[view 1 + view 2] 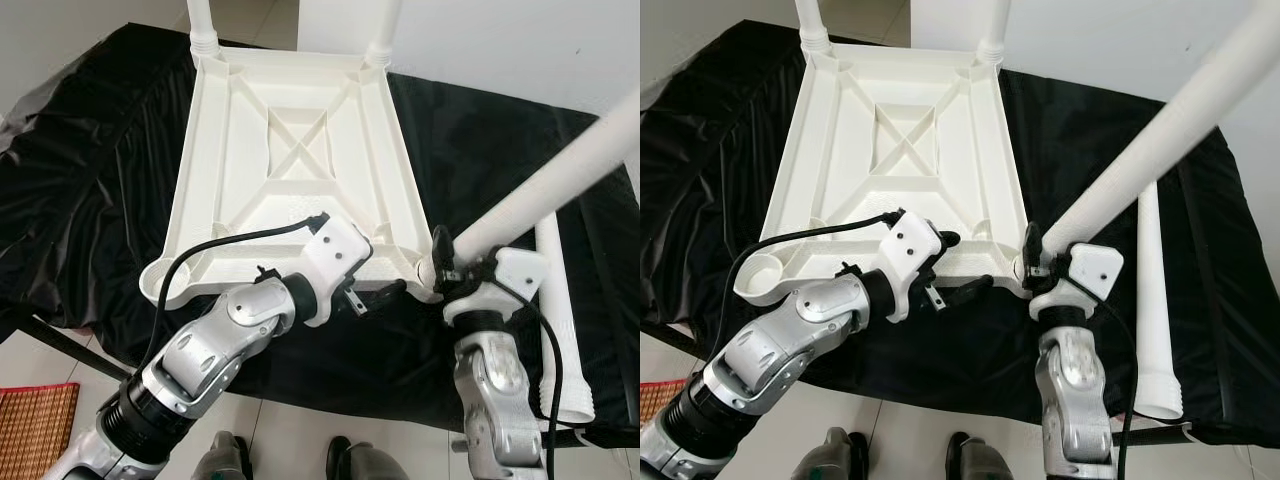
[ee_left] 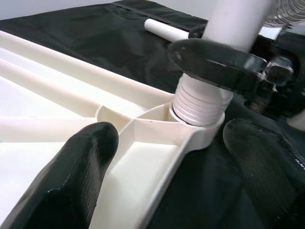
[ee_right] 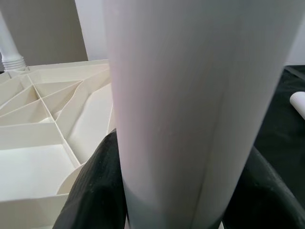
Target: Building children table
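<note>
A white plastic tabletop (image 1: 230,150) lies upside down on a black cloth (image 1: 90,200). Two white legs (image 1: 203,25) (image 1: 385,30) stand in its far corners. A third white leg (image 1: 540,190) leans up to the right, its threaded end (image 2: 198,102) sitting in the near right corner socket. My right gripper (image 1: 445,262) is shut on this leg just above the socket, fingers (image 3: 95,191) on both sides. My left gripper (image 1: 960,265) is open, its fingers (image 2: 76,176) straddling the tabletop's near rim beside that corner. The near left socket (image 1: 160,278) holds nothing.
A loose white leg (image 1: 560,310) lies on the cloth to the right, reaching its near edge. A white wall (image 1: 500,40) rises behind the tabletop. A reddish mat (image 1: 35,430) lies on the tiled floor at lower left. My feet (image 1: 225,460) stand below the cloth's front edge.
</note>
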